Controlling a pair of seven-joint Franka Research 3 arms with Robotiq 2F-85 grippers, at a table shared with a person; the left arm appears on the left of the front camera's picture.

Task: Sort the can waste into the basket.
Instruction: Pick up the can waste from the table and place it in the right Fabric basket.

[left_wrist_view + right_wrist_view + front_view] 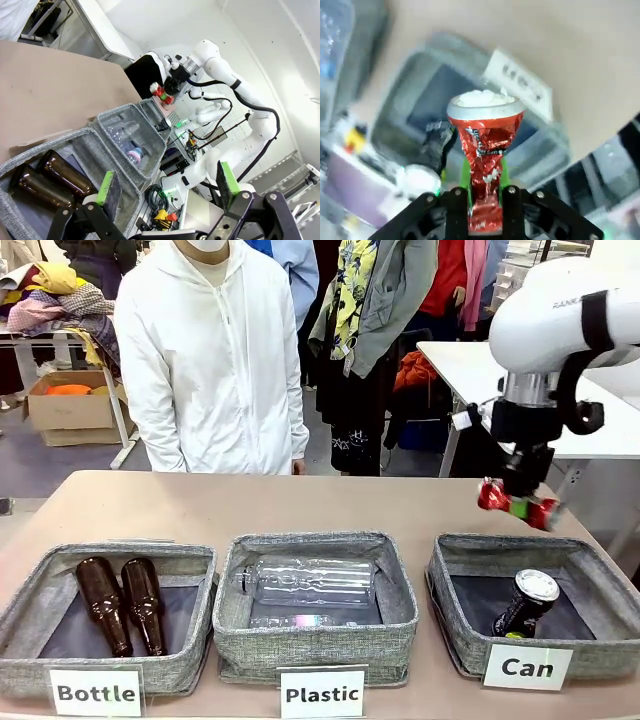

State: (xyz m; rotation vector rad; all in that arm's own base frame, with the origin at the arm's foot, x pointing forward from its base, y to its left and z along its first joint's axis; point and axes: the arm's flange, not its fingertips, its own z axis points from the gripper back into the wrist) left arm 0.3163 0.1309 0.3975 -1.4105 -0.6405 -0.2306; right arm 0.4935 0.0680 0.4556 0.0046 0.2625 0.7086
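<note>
The right gripper (519, 506) squeezes the crushed red can (517, 506) and holds it in the air — above the far edge of the "Can" basket (470, 625). The black can (526, 604) lies inside that basket, leaning on its side. The left gripper (167, 185) has its fingers spread wide and holds nothing — it hangs off to the side, not above the "Bottle" basket (85, 142).

One can (524, 604) in the basket (600, 565)
</note>
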